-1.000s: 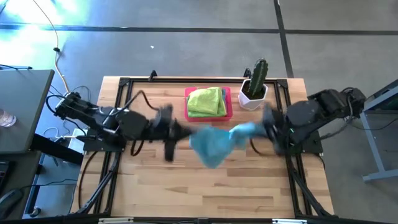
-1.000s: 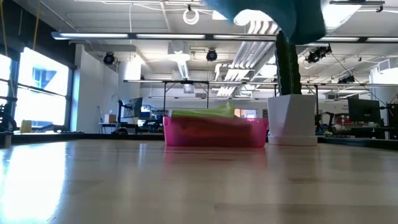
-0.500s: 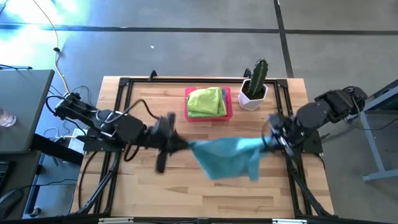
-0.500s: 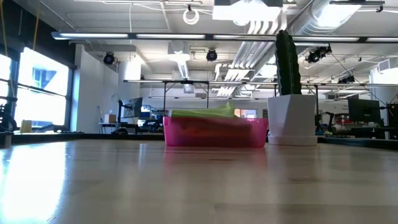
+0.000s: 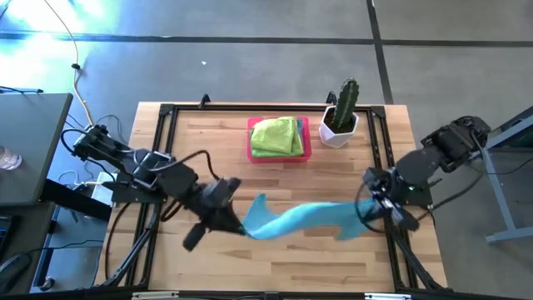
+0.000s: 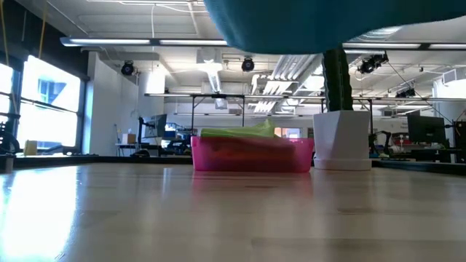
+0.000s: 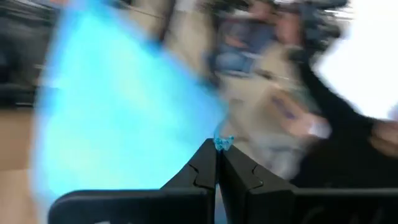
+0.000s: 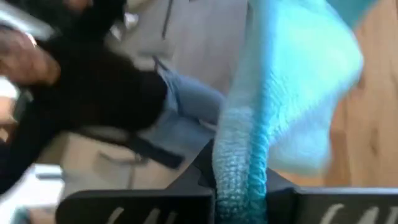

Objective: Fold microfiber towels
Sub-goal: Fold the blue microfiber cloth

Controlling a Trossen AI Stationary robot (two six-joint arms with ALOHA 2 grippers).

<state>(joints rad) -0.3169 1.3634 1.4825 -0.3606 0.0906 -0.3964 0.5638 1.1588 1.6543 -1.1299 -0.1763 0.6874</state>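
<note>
High view first, from the left: the left pincer [image 5: 236,223] sits over the near-left part of the table [image 5: 200,250], its fingers together on one corner of a light blue towel [image 5: 296,219]. In the left wrist view the two fingers meet with a scrap of blue pinched at their tips. The towel hangs stretched in the air between the arms, sagging in the middle and clear of the wood. It looks light, soft and limp, likely to droop wherever it is unsupported, so corners or hems seem the best hold. Farther back, a lime green towel [image 5: 277,136] lies folded in the pink tray [image 5: 305,140], beside a potted cactus [image 5: 341,112]. At the right, the right pincer [image 5: 368,218] is clamped on the opposite end, cloth bunched between its fingers.
</note>
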